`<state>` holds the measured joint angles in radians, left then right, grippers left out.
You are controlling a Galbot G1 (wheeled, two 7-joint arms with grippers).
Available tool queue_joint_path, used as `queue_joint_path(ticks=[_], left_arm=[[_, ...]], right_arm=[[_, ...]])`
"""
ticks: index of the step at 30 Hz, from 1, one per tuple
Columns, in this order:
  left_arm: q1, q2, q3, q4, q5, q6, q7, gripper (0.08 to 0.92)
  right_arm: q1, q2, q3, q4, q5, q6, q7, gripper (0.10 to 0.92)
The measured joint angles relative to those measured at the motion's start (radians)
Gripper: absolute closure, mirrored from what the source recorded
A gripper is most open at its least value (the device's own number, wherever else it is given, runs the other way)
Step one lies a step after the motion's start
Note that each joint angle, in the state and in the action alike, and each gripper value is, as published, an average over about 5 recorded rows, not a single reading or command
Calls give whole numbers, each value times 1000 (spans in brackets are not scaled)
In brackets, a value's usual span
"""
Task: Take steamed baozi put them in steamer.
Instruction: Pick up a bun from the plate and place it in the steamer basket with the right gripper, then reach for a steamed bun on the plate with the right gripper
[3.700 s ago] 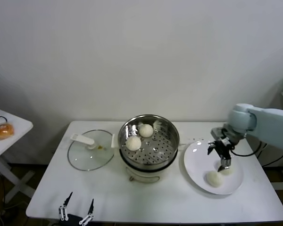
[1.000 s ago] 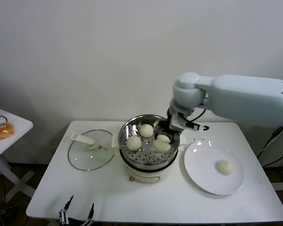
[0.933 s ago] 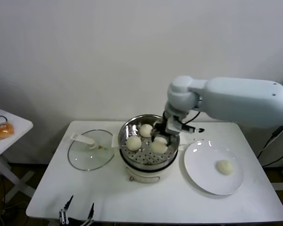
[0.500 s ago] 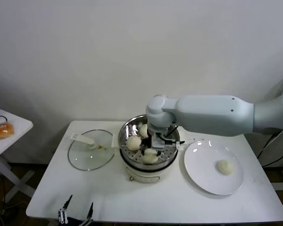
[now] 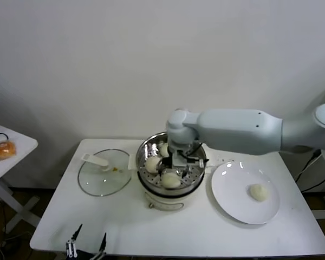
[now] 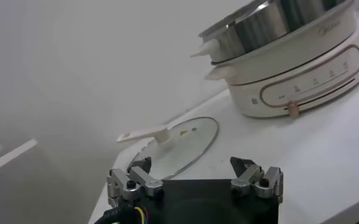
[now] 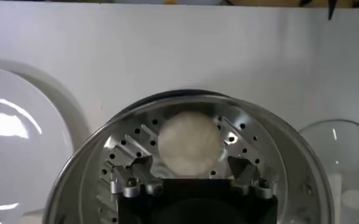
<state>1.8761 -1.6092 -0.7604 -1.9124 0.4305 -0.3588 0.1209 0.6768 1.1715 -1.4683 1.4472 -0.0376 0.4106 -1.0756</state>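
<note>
Steamed baozi: three sit in the steamer (image 5: 171, 142) and one is on the white plate (image 5: 230, 197). In the head view, one bun (image 5: 152, 164) lies at the left of the perforated basket, another (image 5: 163, 149) toward the back, partly hidden by the arm, and a third (image 5: 171, 180) at the front, directly under the right gripper (image 5: 172, 171). The last bun (image 5: 258, 192) rests alone on the plate, to the right of the steamer on the white surface (image 5: 124, 222).

The right arm reaches in from the right, over the basket, with its gripper pointing down inside the steel rim. In the right wrist view the front bun (image 7: 189, 143) lies on the perforated floor just ahead of the gripper (image 7: 190, 172), whose jaws stand spread wide on either side of the bun's near edge; whether they touch it cannot be told.

The steamer is a shiny steel basket on a cream-white pot base (image 6: 295, 70), standing at the middle of the surface. A glass lid (image 5: 104, 172) lies flat to its left, near the base but apart from it.

The left gripper (image 5: 87, 243) is parked low at the front edge of the surface, well apart from the steamer; the left wrist view shows its jaws spread and holding nothing (image 6: 195, 179). An orange item (image 5: 4, 150) sits on a side table (image 5: 16, 142) at far left.
</note>
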Motion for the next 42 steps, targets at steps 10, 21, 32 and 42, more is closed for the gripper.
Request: queue_joint_path(ticks=[10,21,32,42], left_arm=[[2,0,4,-7,11,-2,0,177],[-3,0,1,-9,11,4,7,177],[-7,0,-3,10,11,5,7,177],[-4,0,-7,23,13,10,7,177]], right_arm=[[213,-97,-165,-70,302,-96,-66,203],[240,-297,-306,-108,466,-344,-44,203],[65,-449,-259,-183,388,-477,-16,203],[-140,-501,-124,-261,283,-519,3,203]])
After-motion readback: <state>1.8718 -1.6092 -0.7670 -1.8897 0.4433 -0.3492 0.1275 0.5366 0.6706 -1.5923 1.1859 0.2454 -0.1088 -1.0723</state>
